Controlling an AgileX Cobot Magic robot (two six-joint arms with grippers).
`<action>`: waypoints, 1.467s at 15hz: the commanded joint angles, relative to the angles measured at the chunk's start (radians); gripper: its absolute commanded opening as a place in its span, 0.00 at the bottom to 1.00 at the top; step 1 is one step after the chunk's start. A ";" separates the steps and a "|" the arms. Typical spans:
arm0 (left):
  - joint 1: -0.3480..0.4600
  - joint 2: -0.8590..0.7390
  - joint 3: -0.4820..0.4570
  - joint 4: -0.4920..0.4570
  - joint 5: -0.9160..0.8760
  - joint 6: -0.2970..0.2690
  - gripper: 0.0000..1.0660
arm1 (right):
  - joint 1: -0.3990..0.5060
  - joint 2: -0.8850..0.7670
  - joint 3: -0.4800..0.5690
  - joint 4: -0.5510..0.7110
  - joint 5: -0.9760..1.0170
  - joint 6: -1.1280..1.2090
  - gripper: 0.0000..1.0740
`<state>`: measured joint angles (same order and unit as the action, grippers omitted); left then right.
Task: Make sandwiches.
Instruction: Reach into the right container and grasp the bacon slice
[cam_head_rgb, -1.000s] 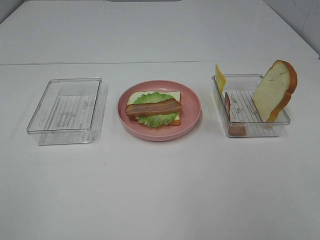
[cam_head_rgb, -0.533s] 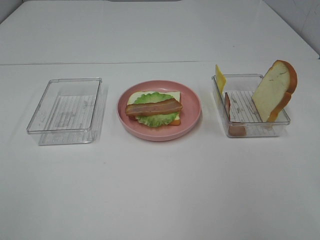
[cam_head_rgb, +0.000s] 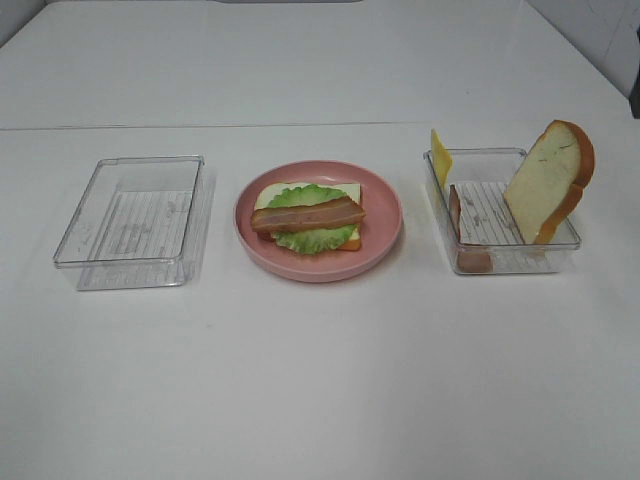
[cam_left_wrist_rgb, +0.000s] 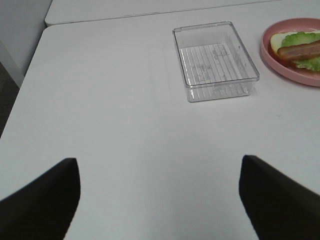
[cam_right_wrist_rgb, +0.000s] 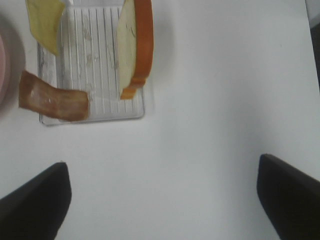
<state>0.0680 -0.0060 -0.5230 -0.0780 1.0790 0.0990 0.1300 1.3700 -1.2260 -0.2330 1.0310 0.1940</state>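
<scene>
A white bench (cam_head_rgb: 320, 380) holds a round pink plate (cam_head_rgb: 385, 235), a clear plastic tray (cam_left_wrist_rgb: 215, 60) before the left hand (cam_left_wrist_rgb: 159, 165), and a twin tray (cam_right_wrist_rgb: 95, 60) before the right hand (cam_right_wrist_rgb: 162, 167).

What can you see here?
Round pink plate: one, pink, middle of white table.
Clear plastic trays: two, clear, either side of plate.
White bread slices with orange-brown crust: two, one on plate, one leaning in right tray.
Green ruffled lettuce: one, green, on plate's bread.
Reddish-brown bacon strips: two, one on lettuce, one against right tray's wall.
Yellow cheese slice: one, yellow, right tray's far corner.
Left hand, right hand: black, open, above table.
</scene>
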 joint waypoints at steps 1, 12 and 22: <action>0.002 -0.012 0.002 0.000 -0.003 0.002 0.75 | -0.042 0.140 -0.173 0.063 0.036 -0.094 0.91; 0.002 -0.012 0.002 0.000 -0.003 0.002 0.75 | -0.085 0.391 -0.452 0.288 0.094 -0.212 0.91; 0.002 -0.012 0.002 0.000 -0.003 0.002 0.75 | 0.186 0.598 -0.450 0.201 0.127 -0.084 0.88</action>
<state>0.0680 -0.0060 -0.5230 -0.0780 1.0790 0.0990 0.3150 1.9600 -1.6750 -0.0250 1.1660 0.0960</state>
